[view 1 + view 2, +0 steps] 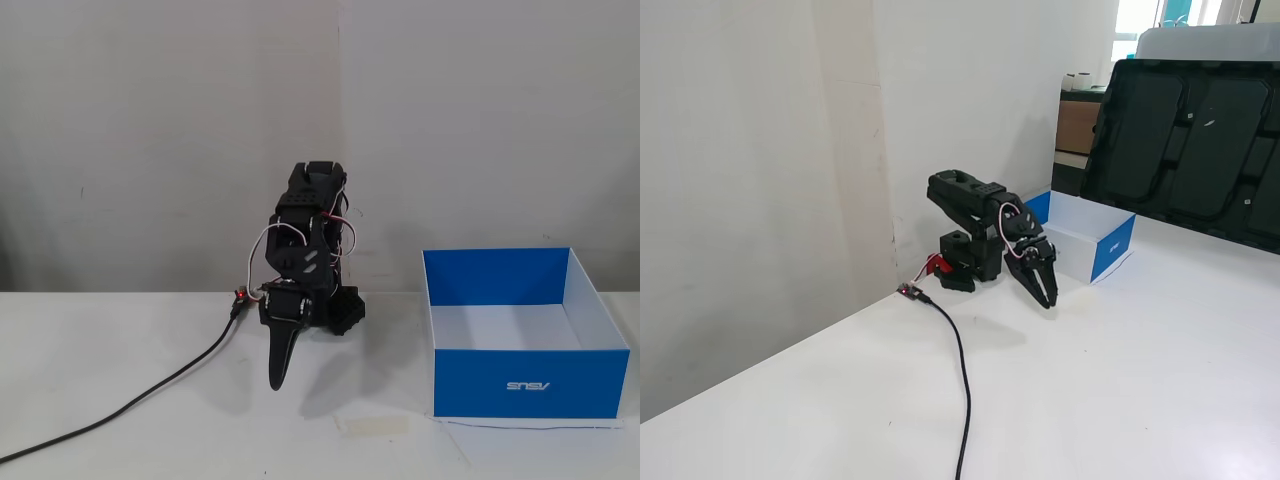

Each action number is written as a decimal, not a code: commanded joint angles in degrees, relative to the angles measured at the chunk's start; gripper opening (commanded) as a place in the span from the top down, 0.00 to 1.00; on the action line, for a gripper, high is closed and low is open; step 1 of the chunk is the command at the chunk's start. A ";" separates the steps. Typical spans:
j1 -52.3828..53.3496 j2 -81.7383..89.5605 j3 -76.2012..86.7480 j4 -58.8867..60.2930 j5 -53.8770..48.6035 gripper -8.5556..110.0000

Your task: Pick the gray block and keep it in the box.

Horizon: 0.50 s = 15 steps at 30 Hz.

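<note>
The gray block shows in neither fixed view; it is hidden or out of view. The box (480,370) stands on the white table at the right, blue outside with an upside-down ASUS logo, and the white inside that shows is bare. It also shows behind the arm in the other fixed view (1112,248). The black arm is folded low at its base, left of the box. My gripper (278,383) points down at the table with its jaws together and nothing between them; it also shows in the other fixed view (1049,299).
A black cable (130,400) runs from the arm's base across the table to the lower left, also seen in the other fixed view (962,370). A pale tape strip (375,425) lies flat near the box's front corner. Black trays (1190,140) lean at the table's far side.
</note>
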 commanded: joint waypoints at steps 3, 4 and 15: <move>-0.97 7.47 2.55 1.49 -0.18 0.93; -0.97 8.96 3.16 2.20 -0.18 0.93; -2.02 35.33 8.17 18.28 -0.53 0.93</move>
